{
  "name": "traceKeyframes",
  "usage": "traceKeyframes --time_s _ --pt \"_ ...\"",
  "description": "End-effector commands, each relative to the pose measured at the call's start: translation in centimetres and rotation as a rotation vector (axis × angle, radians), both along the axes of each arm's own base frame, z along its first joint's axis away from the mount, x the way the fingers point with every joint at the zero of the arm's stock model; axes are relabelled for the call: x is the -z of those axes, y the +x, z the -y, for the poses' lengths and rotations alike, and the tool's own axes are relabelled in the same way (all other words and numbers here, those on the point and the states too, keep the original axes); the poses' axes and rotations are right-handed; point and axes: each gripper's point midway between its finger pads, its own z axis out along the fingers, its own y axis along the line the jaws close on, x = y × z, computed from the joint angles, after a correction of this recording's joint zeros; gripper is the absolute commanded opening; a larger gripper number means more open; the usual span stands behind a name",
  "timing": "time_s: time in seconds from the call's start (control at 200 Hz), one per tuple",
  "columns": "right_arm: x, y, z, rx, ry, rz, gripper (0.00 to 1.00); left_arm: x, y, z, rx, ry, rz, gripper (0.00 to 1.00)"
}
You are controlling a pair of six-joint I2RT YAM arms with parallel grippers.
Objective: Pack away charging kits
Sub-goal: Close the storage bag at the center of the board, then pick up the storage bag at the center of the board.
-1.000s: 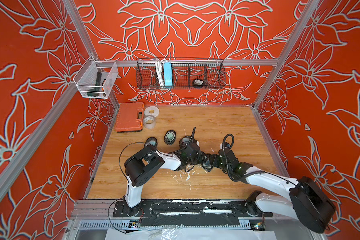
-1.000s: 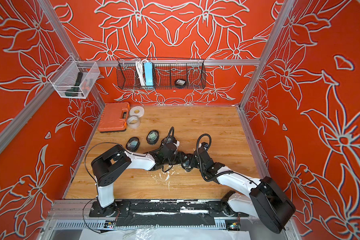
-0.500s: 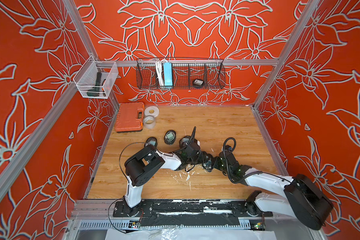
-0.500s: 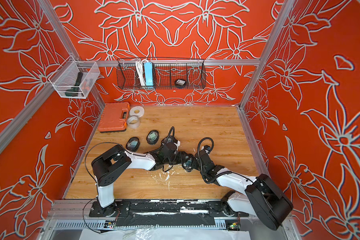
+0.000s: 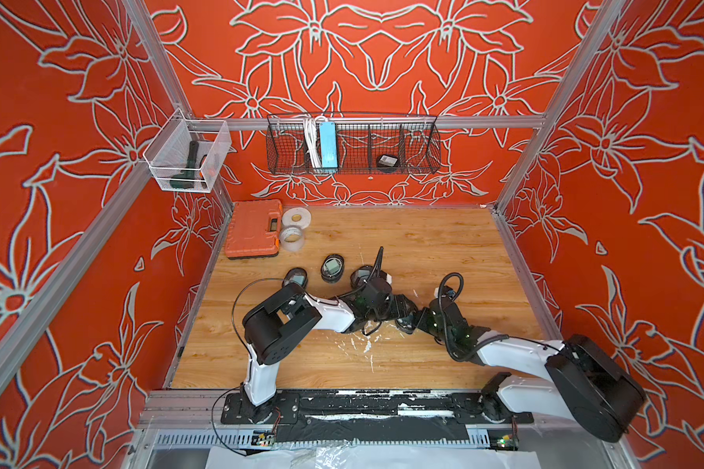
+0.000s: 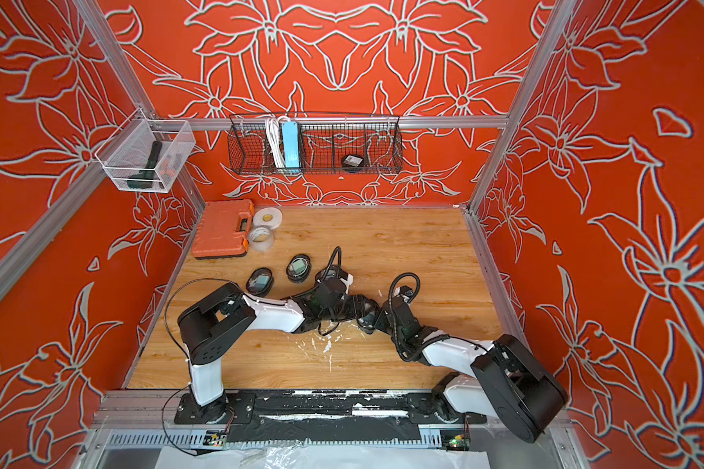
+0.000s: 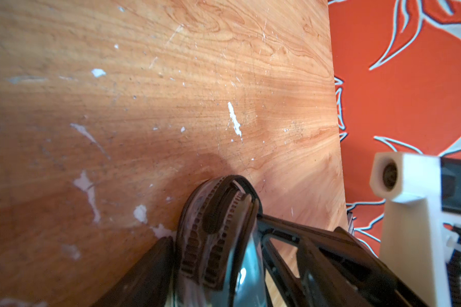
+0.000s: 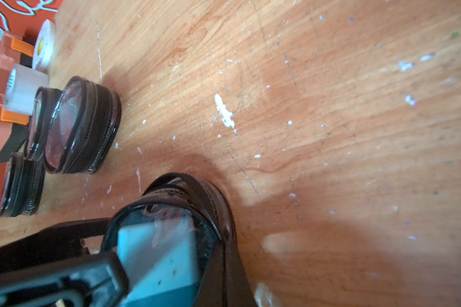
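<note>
- Nearest, at the front middle of the table (image 5: 444, 243), my two grippers meet on one clear case (image 8: 213, 207); it stands on its edge, and the teal plug (image 8: 160, 255) sits inside, behind the clear lid.
- My left gripper (image 5: 403, 314) reaches in from 9 o'clock; its fingers stand wide with the case between them; I cannot tell whether they press it or only flank it.
- My right gripper (image 5: 421, 320) reaches in from 4 o'clock; its fingers are closed right down at the case's edge; I cannot tell whether they pinch rim, zip or loop strap (image 7: 244, 183).
- The relation that matters: the case's long axis points away from my left wrist, strap end farthest, and the lid faces my right wrist; so I judge the left must back off towards 9 o'clock and leave the right to carry.
- Near the grip but apart from it, at 10 to 11 o'clock, the other cases (image 5: 333, 268) lie flat; two show a pale block through the lid.
- Farther, at 10 o'clock by the left wall, the orange box (image 5: 255, 227) lies with two tape rolls (image 5: 296, 217) just beside it.
- Farthest, at 12 o'clock on the back wall, hangs the wire basket (image 5: 423, 134); one packed case (image 5: 387, 161) rests in a compartment right of its middle, almost dead ahead of the grip; I judge this case goes there too, up and away.
</note>
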Motion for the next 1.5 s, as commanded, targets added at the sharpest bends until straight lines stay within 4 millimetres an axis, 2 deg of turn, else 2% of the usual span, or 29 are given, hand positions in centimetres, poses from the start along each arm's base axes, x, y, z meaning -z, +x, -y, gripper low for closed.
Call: traceKeyframes --time_s 0.0,0.15,0.3,0.45,0.55,0.731,0.866,1.031,1.131,1.256,1.286,1.316,1.381,1.416,1.496 --pt "3.8 -2.3 2.7 0.041 -0.090 -0.123 0.00 5.3 -2.6 -2.1 0.021 0.134 -0.135 0.71" --pt "4.2 -2.2 2.4 0.027 -0.077 -0.129 0.00 6.5 -3.3 -2.1 0.059 0.173 -0.178 0.71" --pt "3.6 -1.8 1.9 0.008 -0.070 -0.105 0.00 7.9 -4.2 -1.8 0.092 0.176 -0.240 0.70" --pt "2.9 -1.5 1.5 -0.020 -0.061 -0.080 0.00 8.1 -4.3 -1.6 0.108 0.183 -0.246 0.68" --pt "2.5 -1.4 1.5 -0.027 -0.067 -0.066 0.00 8.7 -4.3 -2.1 0.099 0.217 -0.253 0.63" --pt "1.8 -1.3 1.5 -0.037 -0.068 -0.046 0.00 10.6 -4.6 -2.4 0.105 0.244 -0.293 0.43" --pt "1.4 -1.2 1.5 -0.044 -0.073 -0.034 0.00 11.1 -4.8 -2.2 0.113 0.243 -0.306 0.31" --pt "0.7 -0.9 1.2 -0.059 -0.075 -0.018 0.00 10.9 -4.5 -2.6 0.101 0.257 -0.292 0.27" --pt "0.5 -0.7 1.0 -0.066 -0.077 -0.009 0.00 11.1 -4.6 -2.6 0.102 0.259 -0.294 0.18" --pt "0.1 -0.5 0.7 -0.087 -0.080 0.005 0.00 11.8 -4.6 -2.6 0.109 0.265 -0.307 0.13" --pt "0.1 -0.5 0.7 -0.092 -0.082 0.006 0.01 11.9 -4.7 -2.6 0.112 0.267 -0.310 0.14" --pt "0.0 -0.4 0.6 -0.096 -0.085 0.010 0.02 12.0 -4.7 -2.6 0.112 0.269 -0.313 0.18" --pt "-0.1 -0.4 0.6 -0.098 -0.087 0.013 0.02 12.2 -4.7 -2.8 0.109 0.274 -0.316 0.39" --pt "-0.2 -0.3 0.6 -0.100 -0.088 0.016 0.02 12.2 -4.7 -2.9 0.104 0.280 -0.316 0.55" --pt "-0.3 -0.2 0.5 -0.107 -0.092 0.022 0.00 12.2 -4.5 -3.1 0.102 0.286 -0.315 0.66"
